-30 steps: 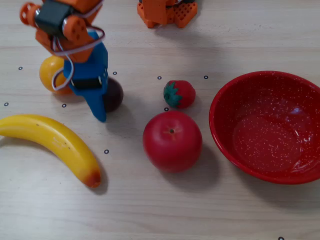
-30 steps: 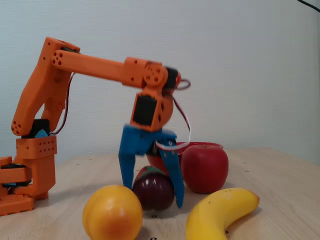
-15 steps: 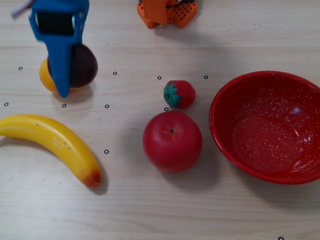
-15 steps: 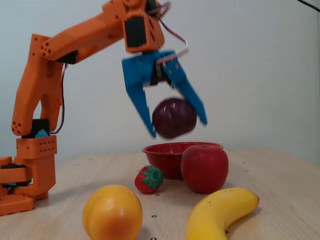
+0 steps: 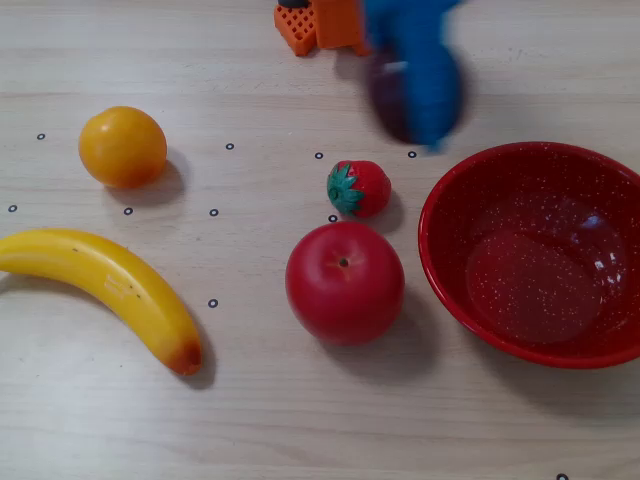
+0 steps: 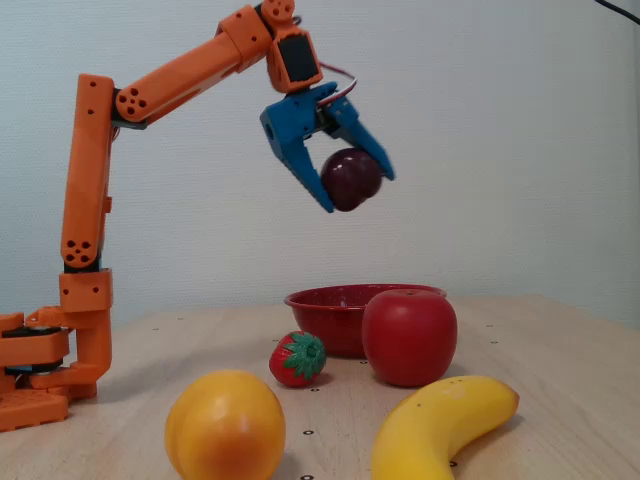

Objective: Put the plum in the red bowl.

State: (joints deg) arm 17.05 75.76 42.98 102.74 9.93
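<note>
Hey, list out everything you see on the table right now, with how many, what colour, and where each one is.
plum: one, dark purple, held in the air above the table, not yet over the bowl in the top fixed view
red bowl: one, red with white speckles, right side, empty
apple: one, red, centre, left of the bowl
strawberry: one, red with green leaves, just behind the apple
orange: one, orange, upper left
banana: one, yellow, lower left
arm: one, orange, raised
tool: one, blue, shut on the plum
</note>
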